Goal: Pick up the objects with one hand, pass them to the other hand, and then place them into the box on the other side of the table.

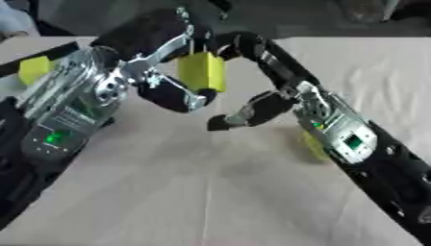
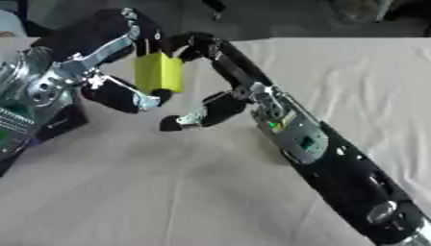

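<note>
I have both arms over the table (image 1: 252,192), meeting above its far middle. The left hand (image 1: 164,53) is curled round the yellow block (image 1: 202,71), pinching it between fingers at the top and thumb at the bottom. The right hand (image 1: 252,77) arches over the block's far side; its fingers (image 1: 244,41) seem to touch the top edge, its thumb (image 1: 244,115) hangs apart below, so I judge it is not yet gripping.

Risk: if I let the left go before the right closes, the block falls to the table; the narrow hold could also let it twist.

Block: plain yellow, boxy, flat-faced, hanging upright, clear of the table.
</note>
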Motion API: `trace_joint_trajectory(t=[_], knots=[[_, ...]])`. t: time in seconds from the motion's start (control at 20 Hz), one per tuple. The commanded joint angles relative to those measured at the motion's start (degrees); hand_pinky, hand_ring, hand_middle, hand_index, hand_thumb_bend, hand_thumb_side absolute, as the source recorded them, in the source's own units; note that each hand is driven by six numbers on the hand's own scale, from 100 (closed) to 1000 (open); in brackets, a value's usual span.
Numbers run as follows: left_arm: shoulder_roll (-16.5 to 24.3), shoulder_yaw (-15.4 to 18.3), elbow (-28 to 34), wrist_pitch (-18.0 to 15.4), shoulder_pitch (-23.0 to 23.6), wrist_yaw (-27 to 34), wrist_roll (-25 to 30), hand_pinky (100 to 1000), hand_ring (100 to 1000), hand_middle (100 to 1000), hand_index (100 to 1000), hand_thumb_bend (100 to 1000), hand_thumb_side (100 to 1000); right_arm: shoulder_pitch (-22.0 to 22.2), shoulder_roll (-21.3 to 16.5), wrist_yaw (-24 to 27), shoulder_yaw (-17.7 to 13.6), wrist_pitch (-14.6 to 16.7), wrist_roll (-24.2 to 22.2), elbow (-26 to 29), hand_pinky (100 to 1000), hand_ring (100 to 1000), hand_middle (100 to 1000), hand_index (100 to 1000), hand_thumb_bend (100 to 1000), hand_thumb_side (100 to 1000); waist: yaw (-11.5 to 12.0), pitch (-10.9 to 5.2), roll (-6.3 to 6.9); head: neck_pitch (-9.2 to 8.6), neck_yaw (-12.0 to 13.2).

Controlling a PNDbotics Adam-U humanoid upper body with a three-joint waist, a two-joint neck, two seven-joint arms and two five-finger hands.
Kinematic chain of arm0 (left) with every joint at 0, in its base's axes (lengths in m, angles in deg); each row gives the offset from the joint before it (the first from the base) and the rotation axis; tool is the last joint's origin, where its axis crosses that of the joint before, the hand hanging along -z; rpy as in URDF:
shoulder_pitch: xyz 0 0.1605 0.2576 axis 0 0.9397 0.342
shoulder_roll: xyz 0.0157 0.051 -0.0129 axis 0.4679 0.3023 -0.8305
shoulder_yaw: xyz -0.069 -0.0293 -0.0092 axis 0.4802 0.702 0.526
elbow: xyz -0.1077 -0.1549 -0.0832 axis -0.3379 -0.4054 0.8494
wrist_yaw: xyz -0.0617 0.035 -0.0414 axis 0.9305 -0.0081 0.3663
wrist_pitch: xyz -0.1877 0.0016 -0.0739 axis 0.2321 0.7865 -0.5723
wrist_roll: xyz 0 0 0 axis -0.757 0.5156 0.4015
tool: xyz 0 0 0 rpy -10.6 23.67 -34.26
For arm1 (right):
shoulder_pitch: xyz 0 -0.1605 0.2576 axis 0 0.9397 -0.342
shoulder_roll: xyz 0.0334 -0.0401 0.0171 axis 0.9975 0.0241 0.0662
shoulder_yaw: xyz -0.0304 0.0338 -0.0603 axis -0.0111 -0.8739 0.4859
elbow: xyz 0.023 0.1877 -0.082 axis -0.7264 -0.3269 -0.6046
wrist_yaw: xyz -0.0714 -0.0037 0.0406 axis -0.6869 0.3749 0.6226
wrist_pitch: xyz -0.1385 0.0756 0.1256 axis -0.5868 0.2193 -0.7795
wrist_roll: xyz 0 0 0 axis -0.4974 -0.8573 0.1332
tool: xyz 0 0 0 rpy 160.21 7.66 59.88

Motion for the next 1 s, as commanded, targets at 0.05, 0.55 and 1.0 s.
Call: trace_joint_trajectory(t=[0.05,0.55,1.0], knots=[[2.38,1.69,2.22,-0.06,-0.37,0.36,0.22,715,485,260,461,334,100,-0.52,-1.46,-1.65,-1.16,-1.64,-0.84,-0.22,783,724,772,889,846,425,0.02,-1.51,0.30,-0.11,-0.07],[13.85,10.74,7.01,5.41,7.44,4.17,-3.92,723,468,248,452,313,100,0.07,-4.03,-2.09,-2.97,-6.82,1.73,-0.33,776,719,771,879,766,433,0.15,-1.54,0.33,-0.11,1.74],[21.03,17.89,3.03,8.89,15.22,6.16,-11.54,726,469,249,451,312,100,1.02,-5.81,-0.53,-4.92,-9.44,5.08,1.56,768,709,763,869,744,431,0.18,-1.37,-0.04,-0.11,3.35]])
